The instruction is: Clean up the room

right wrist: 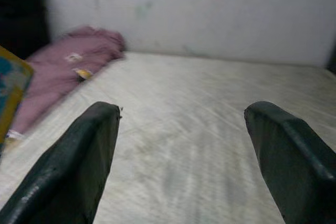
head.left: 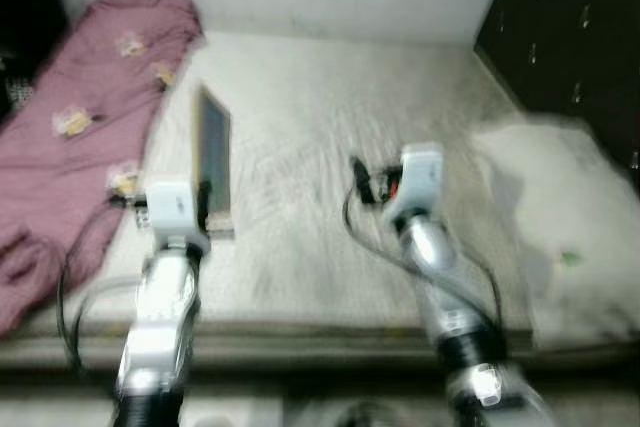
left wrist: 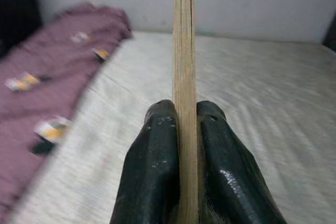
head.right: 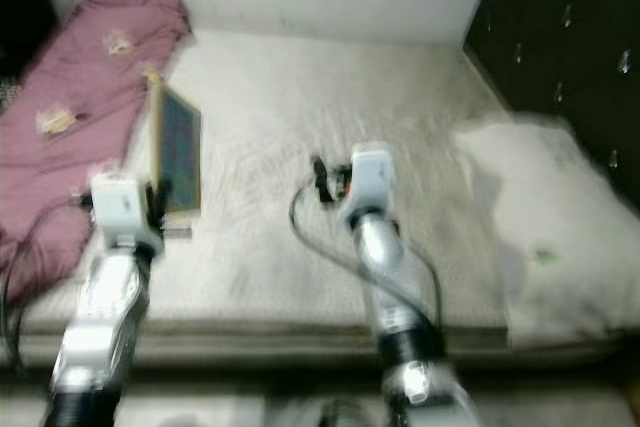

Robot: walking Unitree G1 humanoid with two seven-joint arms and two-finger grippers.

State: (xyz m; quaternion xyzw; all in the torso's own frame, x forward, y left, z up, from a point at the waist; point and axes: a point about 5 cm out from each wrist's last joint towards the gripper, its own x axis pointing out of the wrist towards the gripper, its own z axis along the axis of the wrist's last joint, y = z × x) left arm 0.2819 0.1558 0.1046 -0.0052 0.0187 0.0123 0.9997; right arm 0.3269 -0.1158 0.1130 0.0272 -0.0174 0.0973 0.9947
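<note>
Above the bed (head.left: 330, 167), left fingers (left wrist: 155, 171) pinch the board's (head.left: 212, 152) edge; right fingers (right wrist: 79, 166) spread.

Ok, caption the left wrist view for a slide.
Left gripper pinches a thin board edge-on above the bed.

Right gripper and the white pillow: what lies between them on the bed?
Bare mattress alone lies between the right gripper, jaws open, and the white pillow, as the left eye view shows.
</note>
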